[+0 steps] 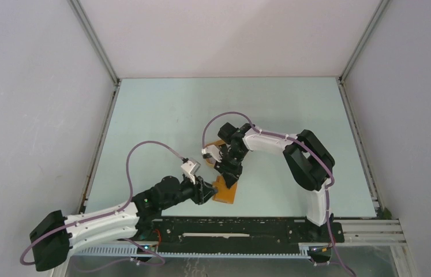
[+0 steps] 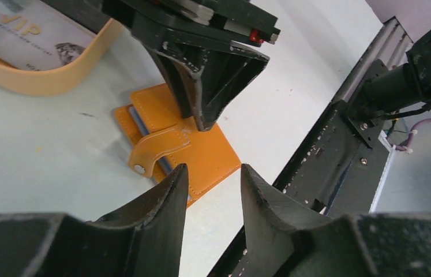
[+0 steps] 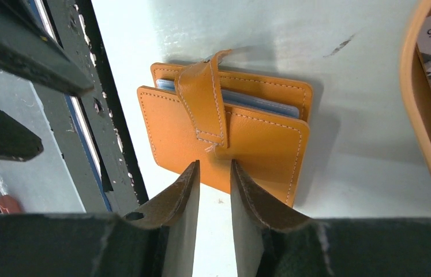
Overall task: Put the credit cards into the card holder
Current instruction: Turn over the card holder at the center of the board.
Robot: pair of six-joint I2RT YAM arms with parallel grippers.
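Near the table's front edge lies the folded card holder (image 3: 247,141), its tab loose, with a bluish card (image 3: 262,104) showing between its leaves. Just beside it, the left gripper (image 2: 213,168) is partly open and empty. The right gripper (image 3: 213,164) hangs over the holder's edge, its jaws narrowly apart and gripping nothing.

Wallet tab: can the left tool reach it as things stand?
Probably yes. The wallet lies just ahead of the open left tool, and the tab has its snap end uncovered; the right tool crowds only its base.
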